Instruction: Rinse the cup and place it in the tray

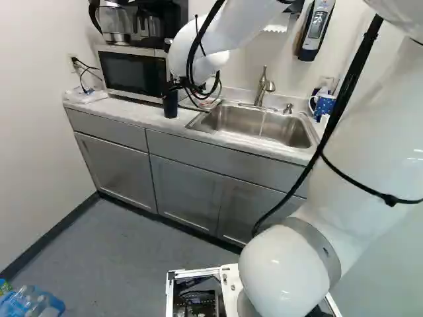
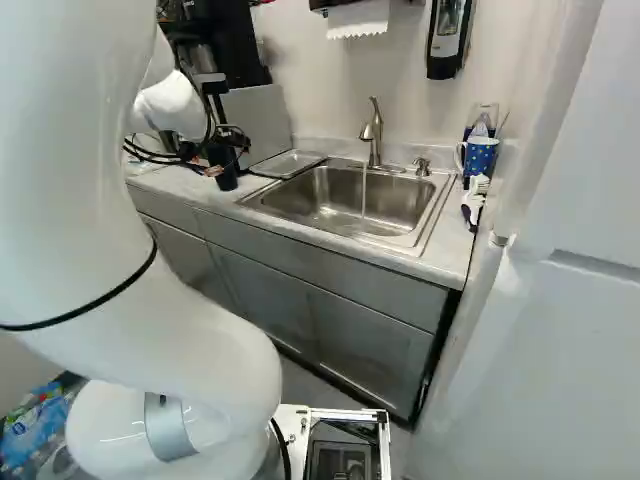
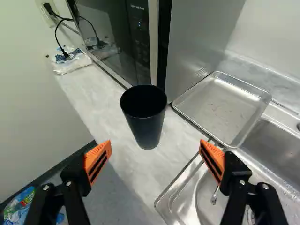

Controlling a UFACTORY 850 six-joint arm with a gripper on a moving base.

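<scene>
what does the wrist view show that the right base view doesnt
Only the wrist view: the wall outlet with its plugs, and a plain look at the claw standing open, the cup ahead of it.

Only the right base view: the blue mug, the paper towel and the wall dispenser.

Both: the black cup, the metal tray, the sink and the counter.

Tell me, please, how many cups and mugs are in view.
2: the black cup, near the microwave and ahead of the open gripper; the blue dotted mug, right of the sink in the right base view. Others may be hidden behind the mug.
</scene>
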